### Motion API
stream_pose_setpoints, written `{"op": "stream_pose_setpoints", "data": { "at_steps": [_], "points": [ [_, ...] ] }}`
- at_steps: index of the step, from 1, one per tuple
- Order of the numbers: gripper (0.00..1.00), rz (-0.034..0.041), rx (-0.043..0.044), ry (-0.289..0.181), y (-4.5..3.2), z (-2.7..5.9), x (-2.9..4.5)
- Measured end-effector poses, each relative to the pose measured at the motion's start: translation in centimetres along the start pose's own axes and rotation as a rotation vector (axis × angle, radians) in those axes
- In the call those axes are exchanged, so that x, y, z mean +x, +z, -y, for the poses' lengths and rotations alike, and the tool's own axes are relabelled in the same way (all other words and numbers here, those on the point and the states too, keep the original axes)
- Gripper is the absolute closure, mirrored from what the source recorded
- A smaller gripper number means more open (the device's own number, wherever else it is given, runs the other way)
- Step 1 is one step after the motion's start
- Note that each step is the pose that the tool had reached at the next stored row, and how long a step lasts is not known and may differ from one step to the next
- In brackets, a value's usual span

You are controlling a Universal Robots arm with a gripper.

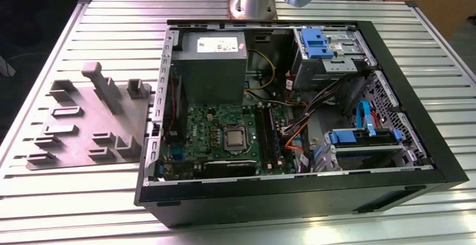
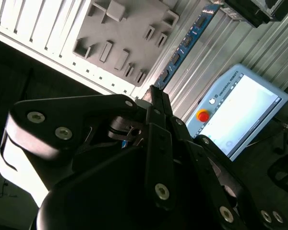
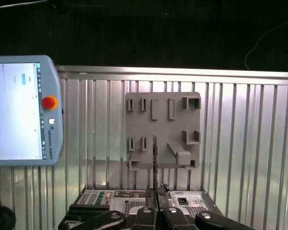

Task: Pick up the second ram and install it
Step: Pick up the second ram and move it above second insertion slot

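The gripper (image 2: 156, 94) is clamped on one end of the second ram (image 2: 187, 40), its black fingers (image 2: 159, 108) drawn together around the board. The stick reaches straight out past the fingertips, clear of everything else. In the second wrist view the ram's broad face shows: dark-blue board, a row of black chips, and a far end that runs out beside the dark corner of the computer case (image 2: 254, 12). In the first wrist view the gripper (image 3: 156, 203) holds the same ram (image 3: 155, 163) edge-on, so it reads as a thin dark line and its chips cannot be made out. The gripper's bulky black body hides the exact spot where the pads meet the board. Beyond the ram lies the grey fixture plate (image 3: 163, 129) with its raised blocks, resting on the ribbed metal table (image 3: 249, 143). A teach pendant (image 3: 14, 110) with a lit screen and a red button sits at the table's edge. In the exterior view the fixture plate (image 1: 82, 128) lies to the exterior view's left of the open computer case (image 1: 416, 145). The arm (image 1: 253, 0) is cut off by the picture's edge behind the case.
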State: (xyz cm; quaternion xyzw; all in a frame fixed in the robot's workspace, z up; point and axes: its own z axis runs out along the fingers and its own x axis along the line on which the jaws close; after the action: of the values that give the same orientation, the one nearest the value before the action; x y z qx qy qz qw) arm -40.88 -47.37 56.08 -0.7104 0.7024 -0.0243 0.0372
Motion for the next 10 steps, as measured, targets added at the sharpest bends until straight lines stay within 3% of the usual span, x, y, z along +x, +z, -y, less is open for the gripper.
{"op": "stream_pose_setpoints", "data": {
  "at_steps": [9,10],
  "points": [
    [0.88,0.0,0.0,0.0,0.18,1.01,0.01],
    [0.88,-0.0001,-0.0001,0.0,0.35,1.96,0.03]
  ]
}}
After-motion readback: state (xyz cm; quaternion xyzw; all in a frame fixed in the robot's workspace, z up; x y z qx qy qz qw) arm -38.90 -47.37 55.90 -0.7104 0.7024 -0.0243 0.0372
